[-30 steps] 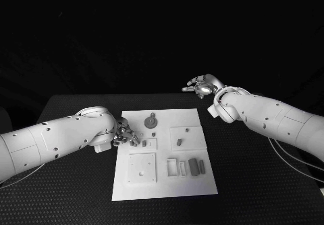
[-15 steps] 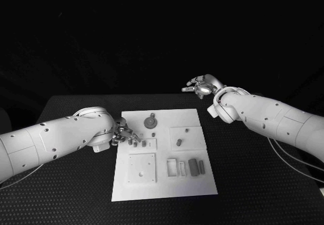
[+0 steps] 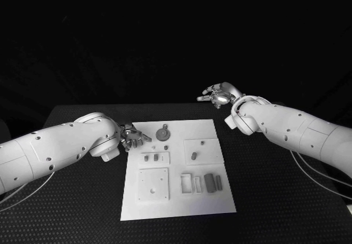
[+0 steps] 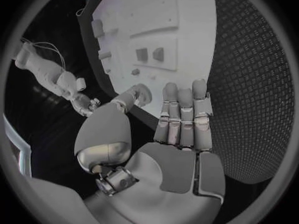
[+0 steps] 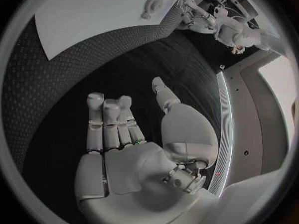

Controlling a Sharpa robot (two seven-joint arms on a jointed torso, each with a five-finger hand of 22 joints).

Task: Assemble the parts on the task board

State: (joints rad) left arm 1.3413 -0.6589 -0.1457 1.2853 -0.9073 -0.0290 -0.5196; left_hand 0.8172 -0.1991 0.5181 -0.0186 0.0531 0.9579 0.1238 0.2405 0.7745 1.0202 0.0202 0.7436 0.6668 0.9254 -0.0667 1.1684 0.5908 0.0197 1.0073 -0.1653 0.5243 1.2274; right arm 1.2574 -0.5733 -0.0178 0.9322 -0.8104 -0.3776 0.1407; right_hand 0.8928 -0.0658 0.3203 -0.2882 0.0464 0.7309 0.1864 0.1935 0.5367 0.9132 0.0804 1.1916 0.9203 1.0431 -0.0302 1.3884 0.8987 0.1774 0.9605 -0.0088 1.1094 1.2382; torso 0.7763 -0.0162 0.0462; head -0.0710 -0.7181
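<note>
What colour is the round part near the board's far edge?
Grey, a round disc-shaped part on the white task board; clearest in the head view.

the scene is dim and colourless, with the background beyond the black table [image 3: 73, 203] lost in darkness. light falls from above onto the task board [image 3: 179, 203], which glows pale without harsh glare (its small parts cast only short, soft shadows). the white arms are evenly lit. both wrist views are fisheye circles in dark frames, bending the board's straight edges and softening detail toward the rim.
</note>
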